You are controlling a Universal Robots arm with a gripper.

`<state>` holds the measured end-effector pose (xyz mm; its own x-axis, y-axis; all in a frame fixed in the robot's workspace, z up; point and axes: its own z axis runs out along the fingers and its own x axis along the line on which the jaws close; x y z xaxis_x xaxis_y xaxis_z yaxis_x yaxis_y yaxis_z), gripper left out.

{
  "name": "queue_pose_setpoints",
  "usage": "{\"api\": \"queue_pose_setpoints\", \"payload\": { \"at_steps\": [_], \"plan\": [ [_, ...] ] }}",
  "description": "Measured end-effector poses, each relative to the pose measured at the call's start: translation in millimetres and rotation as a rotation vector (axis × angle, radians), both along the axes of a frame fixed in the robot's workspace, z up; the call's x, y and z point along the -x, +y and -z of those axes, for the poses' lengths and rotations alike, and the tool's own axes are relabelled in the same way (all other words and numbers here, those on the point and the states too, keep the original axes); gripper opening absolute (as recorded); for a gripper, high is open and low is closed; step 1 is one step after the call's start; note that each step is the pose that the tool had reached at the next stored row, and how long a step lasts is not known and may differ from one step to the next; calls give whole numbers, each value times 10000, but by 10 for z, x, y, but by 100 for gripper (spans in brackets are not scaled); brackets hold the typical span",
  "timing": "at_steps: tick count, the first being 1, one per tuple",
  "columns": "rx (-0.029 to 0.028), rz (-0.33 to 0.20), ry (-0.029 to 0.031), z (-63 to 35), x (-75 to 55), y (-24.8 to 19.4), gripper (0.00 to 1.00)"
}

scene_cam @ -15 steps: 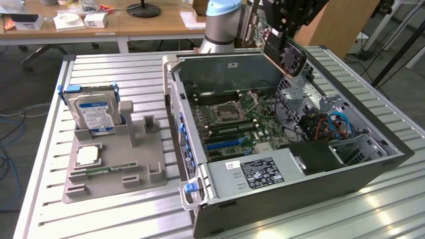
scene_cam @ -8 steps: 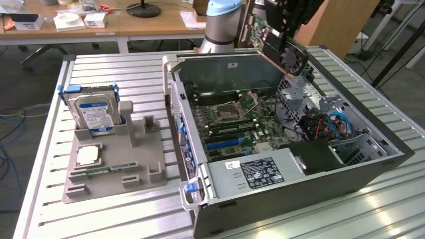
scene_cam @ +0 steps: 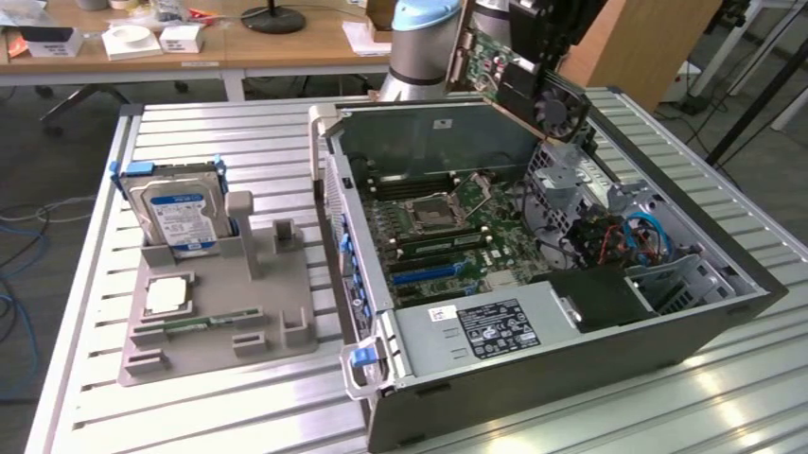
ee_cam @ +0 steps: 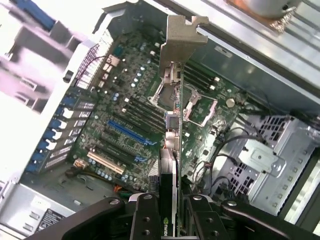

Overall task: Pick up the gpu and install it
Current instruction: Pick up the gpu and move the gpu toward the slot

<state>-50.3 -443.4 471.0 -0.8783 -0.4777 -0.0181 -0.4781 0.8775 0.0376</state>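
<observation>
Stretching under everything is a ribbed metal tabletop [scene_cam: 227,132], with an open computer case [scene_cam: 569,378] lying on it. Behind the case, wooden desks [scene_cam: 290,47] carry white boxes [scene_cam: 132,40] and a black round base [scene_cam: 274,19], and a blue cable [scene_cam: 19,246] trails over the floor well off to the exterior view's left of the case.

Just beside the case, on the exterior view's left, sits a grey holder tray [scene_cam: 240,312]. A silver hard drive [scene_cam: 177,216] with a blue label stands upright in it, with a processor chip [scene_cam: 168,295] and a narrow green memory stick [scene_cam: 202,324] lying flat nearer the camera.

The exterior view takes in the robot arm [scene_cam: 423,47] rising behind the case and the gpu [scene_cam: 505,71] hanging tilted above the case's far rim, clear of the motherboard [scene_cam: 442,218], its green board and round fan both showing. Blue wires [scene_cam: 644,232] curl inside the case on the exterior view's right.

The wrist view looks down into the case along the card's thin edge. There the gripper [ee_cam: 170,225] is clamped on the gpu, with black fingers [ee_cam: 145,220] pressed to either face. The card's silver bracket [ee_cam: 182,40] points away over the case's interior, where blue and black slots [ee_cam: 127,131] lie bare.
</observation>
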Motion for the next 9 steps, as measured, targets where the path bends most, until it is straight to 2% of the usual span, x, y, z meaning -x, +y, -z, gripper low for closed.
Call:
{"api": "queue_pose_setpoints", "payload": {
  "at_steps": [9],
  "plan": [
    [1, -1636, 0, 4, 0, 0, 26]
  ]
}}
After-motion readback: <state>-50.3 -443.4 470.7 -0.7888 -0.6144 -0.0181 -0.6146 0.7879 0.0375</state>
